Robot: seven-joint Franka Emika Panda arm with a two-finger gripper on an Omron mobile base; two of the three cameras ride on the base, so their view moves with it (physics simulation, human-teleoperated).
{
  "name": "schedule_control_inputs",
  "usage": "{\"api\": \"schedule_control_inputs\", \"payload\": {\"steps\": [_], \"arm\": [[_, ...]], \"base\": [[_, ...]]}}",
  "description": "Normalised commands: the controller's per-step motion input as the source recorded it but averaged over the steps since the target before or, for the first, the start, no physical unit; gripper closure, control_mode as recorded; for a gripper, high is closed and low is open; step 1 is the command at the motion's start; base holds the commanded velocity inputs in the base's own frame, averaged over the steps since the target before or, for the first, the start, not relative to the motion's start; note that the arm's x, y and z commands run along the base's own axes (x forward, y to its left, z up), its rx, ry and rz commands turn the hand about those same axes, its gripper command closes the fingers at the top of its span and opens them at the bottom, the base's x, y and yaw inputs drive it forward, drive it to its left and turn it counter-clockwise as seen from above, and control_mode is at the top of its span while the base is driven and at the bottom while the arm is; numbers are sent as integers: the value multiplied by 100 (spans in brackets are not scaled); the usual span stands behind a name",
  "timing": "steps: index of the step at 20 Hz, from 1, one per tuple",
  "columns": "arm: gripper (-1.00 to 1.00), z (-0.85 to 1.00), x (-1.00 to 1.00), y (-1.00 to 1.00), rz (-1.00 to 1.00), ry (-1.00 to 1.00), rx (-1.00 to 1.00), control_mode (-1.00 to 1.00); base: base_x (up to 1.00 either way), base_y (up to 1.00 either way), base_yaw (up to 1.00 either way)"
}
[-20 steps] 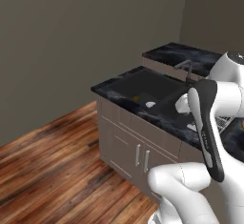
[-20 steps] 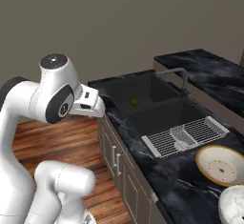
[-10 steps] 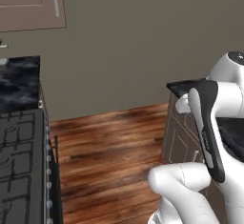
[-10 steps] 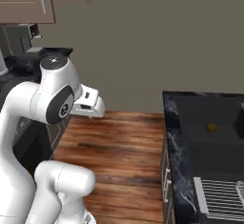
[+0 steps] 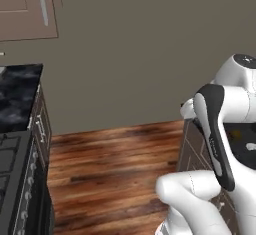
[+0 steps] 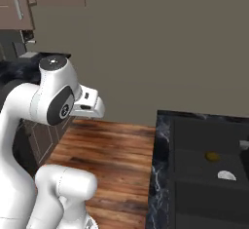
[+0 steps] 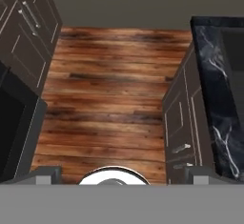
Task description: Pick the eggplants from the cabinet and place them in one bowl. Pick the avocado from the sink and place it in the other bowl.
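Note:
In the hand view my gripper (image 7: 122,176) is open, its fingertips (image 7: 45,175) far apart with wood floor and a white round thing between them. The hand (image 6: 90,104) juts out from the folded arm, high over the floor. A wall cabinet (image 6: 14,1) with a long handle hangs at the upper left, its door open. The sink (image 6: 209,174) lies in the dark counter to the right, and a small yellow-brown avocado (image 6: 211,156) rests in its basin beside a pale round spot. The eggplants and both bowls are out of view.
A dark marble counter (image 5: 17,96) with a stove (image 5: 10,164) stands on the left, drawers (image 7: 26,32) beneath it. The sink's base cabinet (image 7: 183,123) is on the right. A wood floor (image 5: 110,164) runs between the two, backed by a grey wall.
The whole picture has swung: the base has turned left, so the sink counter slid to the right edge and the stove counter and wall cabinet came into view. The arm keeps its folded pose.

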Motion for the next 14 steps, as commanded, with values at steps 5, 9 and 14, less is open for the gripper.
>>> {"api": "schedule_control_inputs", "payload": {"steps": [5, 9, 14], "arm": [[-100, 0, 0, 0, 0, 0, 0, 100], [-100, 0, 0, 0, 0, 0, 0, 100], [-100, 0, 0, 0, 0, 0, 0, 100]], "base": [[71, -1, 0], [91, 8, 0], [100, 0, 0]]}}
